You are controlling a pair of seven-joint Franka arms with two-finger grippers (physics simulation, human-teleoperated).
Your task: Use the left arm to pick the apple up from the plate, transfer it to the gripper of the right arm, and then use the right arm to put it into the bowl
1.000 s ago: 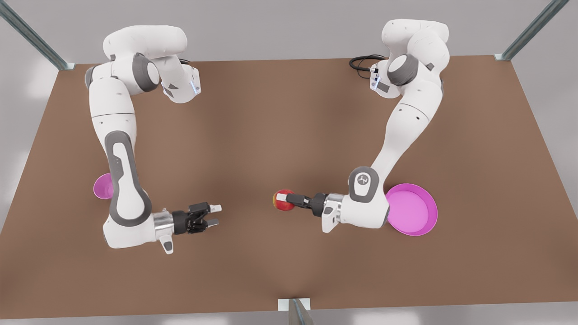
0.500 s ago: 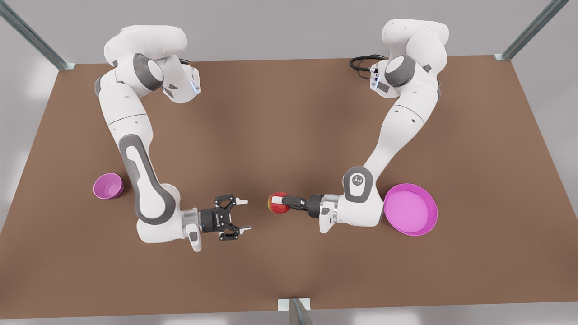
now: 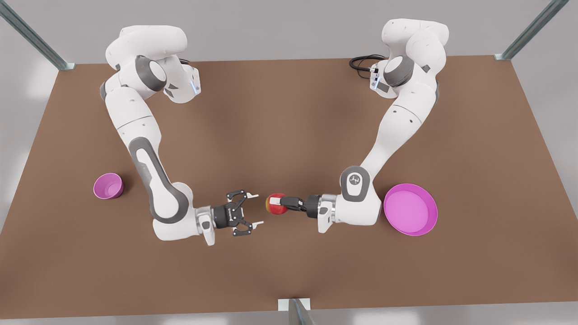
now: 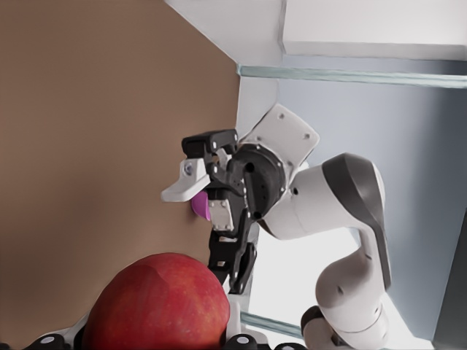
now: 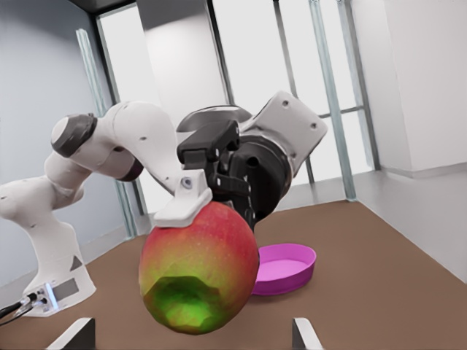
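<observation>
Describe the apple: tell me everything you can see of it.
The apple is round, smooth and glossy, mostly red with a yellow-green patch that the right wrist view shows. It hangs in the air above the brown table, clamped between the fingers of the left gripper, which reaches in from the front view's right. The right gripper faces it with fingers spread, close but not touching. Plate and bowl lie far to either side.

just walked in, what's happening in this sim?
Mid-handover. The left end effector, on the front view's right, is shut on the apple and holds it out above the table. The right end effector is open, facing the apple and not touching it. The plate sits beside the left arm; the bowl is on the far side by the right arm.
</observation>
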